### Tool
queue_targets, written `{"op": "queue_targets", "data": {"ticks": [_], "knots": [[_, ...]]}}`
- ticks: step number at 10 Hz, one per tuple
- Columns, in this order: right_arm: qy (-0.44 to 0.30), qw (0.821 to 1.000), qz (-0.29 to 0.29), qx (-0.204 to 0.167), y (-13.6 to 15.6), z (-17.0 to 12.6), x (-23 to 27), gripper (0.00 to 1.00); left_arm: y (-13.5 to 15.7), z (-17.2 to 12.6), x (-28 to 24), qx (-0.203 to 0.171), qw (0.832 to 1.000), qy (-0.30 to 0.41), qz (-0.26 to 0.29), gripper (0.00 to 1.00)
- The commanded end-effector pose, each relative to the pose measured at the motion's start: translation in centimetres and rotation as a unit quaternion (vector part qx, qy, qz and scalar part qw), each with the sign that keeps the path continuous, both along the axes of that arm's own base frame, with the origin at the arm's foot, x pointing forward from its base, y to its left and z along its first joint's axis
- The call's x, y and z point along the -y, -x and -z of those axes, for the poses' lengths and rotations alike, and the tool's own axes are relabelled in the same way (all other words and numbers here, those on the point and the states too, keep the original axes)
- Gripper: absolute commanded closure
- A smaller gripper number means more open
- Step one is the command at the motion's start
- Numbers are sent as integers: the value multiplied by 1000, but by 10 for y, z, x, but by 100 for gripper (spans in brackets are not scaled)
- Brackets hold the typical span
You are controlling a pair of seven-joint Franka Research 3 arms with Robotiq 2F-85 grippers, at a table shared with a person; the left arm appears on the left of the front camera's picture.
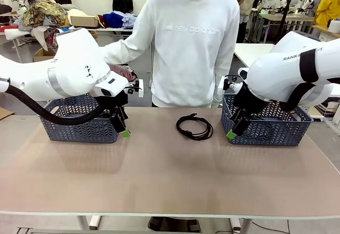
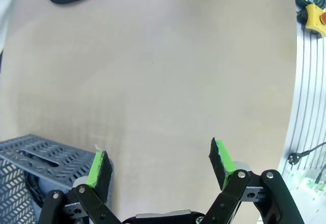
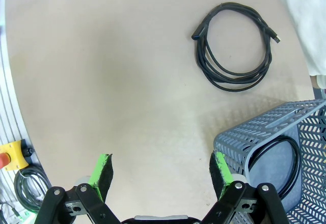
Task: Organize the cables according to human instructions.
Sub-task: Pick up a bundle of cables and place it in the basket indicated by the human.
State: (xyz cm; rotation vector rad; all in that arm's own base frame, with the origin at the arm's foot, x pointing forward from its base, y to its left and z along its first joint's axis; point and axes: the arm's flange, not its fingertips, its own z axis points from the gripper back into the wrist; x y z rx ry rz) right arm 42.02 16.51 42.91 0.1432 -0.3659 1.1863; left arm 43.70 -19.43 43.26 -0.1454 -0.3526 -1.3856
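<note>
While one thin black coiled cable (image 1: 194,126) lies on the table between both grippers, left gripper (image 1: 121,126) and right gripper (image 1: 235,128) hang spread, empty, beside their blue-grey woven baskets (image 1: 79,122). Judging so, a cue from the white-sweatshirted person (image 1: 194,37) comes next.

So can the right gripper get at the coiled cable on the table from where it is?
Probably yes: the right gripper is open, and bare table separates it from the cable.
</note>
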Motion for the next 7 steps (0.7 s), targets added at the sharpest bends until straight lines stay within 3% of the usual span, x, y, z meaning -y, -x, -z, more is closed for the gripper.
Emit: {"op": "queue_targets", "data": {"ticks": [1,7], "knots": [[0,1000,1,1,1,0,-1,0,-3,0,-1,1,1000,-1,0,0],[0,1000,1,1,1,0,-1,0,-3,0,-1,1,1000,-1,0,0]]}}
